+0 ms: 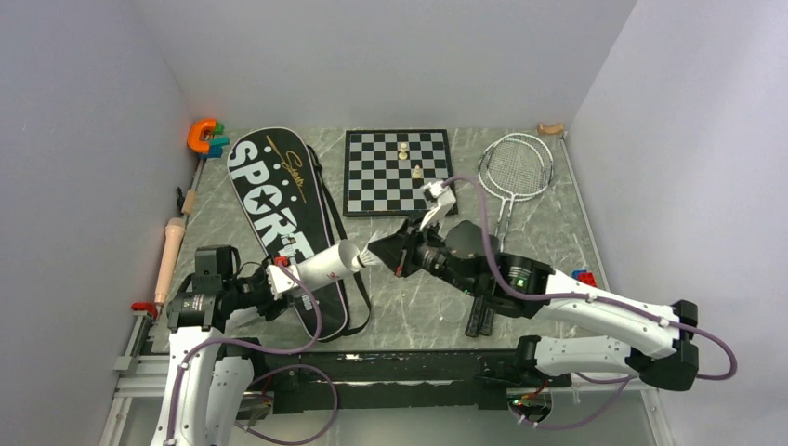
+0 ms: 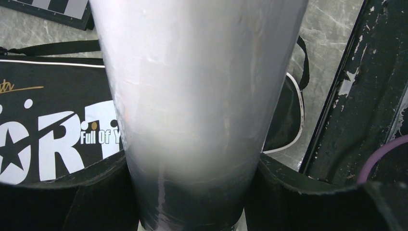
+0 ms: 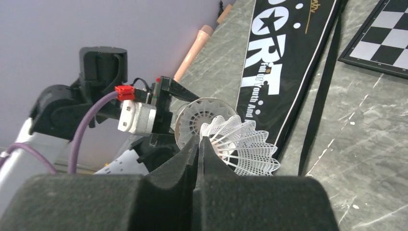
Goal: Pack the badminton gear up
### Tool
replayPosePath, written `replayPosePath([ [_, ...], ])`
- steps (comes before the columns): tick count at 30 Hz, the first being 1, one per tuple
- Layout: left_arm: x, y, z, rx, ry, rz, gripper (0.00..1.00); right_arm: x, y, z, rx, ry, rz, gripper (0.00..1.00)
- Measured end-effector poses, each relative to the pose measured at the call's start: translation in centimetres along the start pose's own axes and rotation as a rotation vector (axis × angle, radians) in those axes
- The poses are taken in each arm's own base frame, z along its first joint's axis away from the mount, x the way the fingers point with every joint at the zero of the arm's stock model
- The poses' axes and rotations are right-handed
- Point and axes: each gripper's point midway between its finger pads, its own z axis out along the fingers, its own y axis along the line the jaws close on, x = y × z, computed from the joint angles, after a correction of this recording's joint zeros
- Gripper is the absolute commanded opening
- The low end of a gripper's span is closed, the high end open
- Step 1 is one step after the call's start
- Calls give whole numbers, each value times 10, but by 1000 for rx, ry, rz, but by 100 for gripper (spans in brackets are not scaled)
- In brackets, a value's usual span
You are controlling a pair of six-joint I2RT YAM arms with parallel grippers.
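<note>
My left gripper (image 1: 279,279) is shut on the long white tube (image 1: 330,262), which it holds tilted above the black SPORT bag (image 1: 269,200), open end to the right. In the left wrist view the tube (image 2: 192,86) fills the gap between the fingers (image 2: 308,192). My right gripper (image 1: 392,253) is shut on the skirt edge of a white shuttlecock (image 3: 243,144) right at the tube's mouth (image 3: 199,118). Another shuttlecock shows inside the tube. Two silver-headed rackets (image 1: 516,167) lie at the back right.
A chessboard (image 1: 372,186) with two pieces lies at the back centre. A beige rod (image 1: 170,255) lies along the left edge. An orange and blue toy (image 1: 204,137) sits in the back left corner. A small red and blue item (image 1: 583,277) sits by the right arm.
</note>
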Motion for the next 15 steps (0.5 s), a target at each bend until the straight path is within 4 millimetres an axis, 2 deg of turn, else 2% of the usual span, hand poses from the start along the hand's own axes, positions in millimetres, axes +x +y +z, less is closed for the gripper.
replayPosePath([
  [5, -1, 1, 0, -4, -3, -5, 61, 15, 3, 13, 57, -11, -79, 4],
  [11, -3, 0, -1, -4, -11, 0, 61, 9, 8, 16, 76, -71, -114, 5],
  [13, -3, -1, 0, -3, -12, -1, 61, 3, 13, 17, 69, -107, -110, 12],
  [15, -3, 0, -1, -4, -13, 1, 61, 1, 19, 19, 55, -126, -103, 27],
])
